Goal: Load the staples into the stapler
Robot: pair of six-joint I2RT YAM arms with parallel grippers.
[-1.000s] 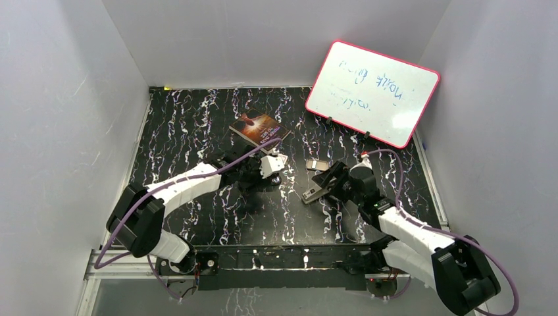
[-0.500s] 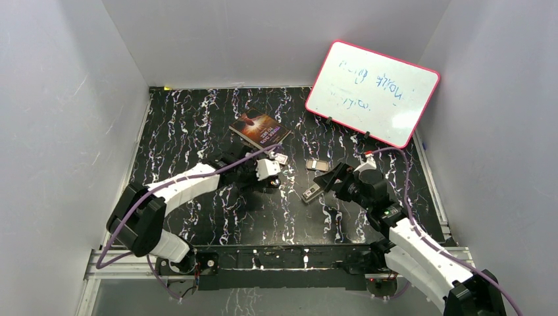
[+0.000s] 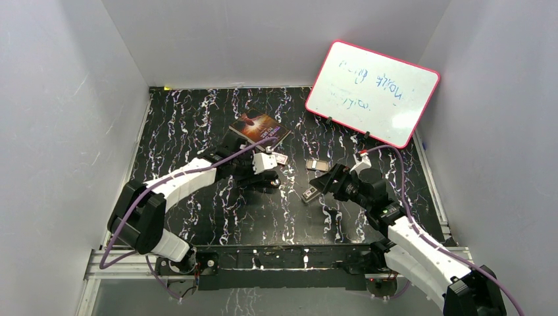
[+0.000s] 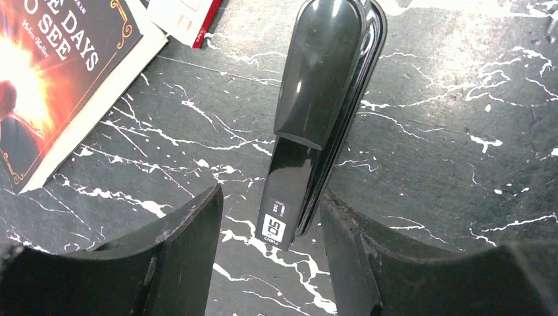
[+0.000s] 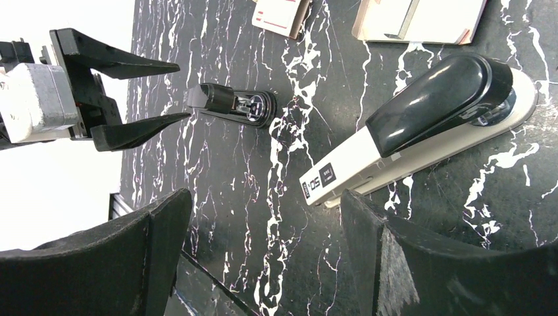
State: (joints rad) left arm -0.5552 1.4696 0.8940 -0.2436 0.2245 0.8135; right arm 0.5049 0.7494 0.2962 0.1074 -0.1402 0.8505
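Between the half-parted fingers of the left gripper (image 4: 270,197) we see the labelled end of the black stapler (image 4: 319,112), ungripped; its long axis runs away from us, leaning right. Our right gripper (image 5: 266,196) gapes wide, holding nothing, over the slantwise white stapler (image 5: 421,125). The staple box (image 4: 187,16) lies beside the book (image 4: 59,79).

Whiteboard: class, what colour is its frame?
The whiteboard has a pink-red frame, clearest in the top external view.

You're looking at a lab test cell, not a home or office: plain white panels (image 3: 59,99) box in a black marbled tabletop (image 3: 191,125). Mounting rail (image 3: 296,258) runs along the bottom of the frame, and a scribbled whiteboard (image 3: 372,92) is propped upper right.
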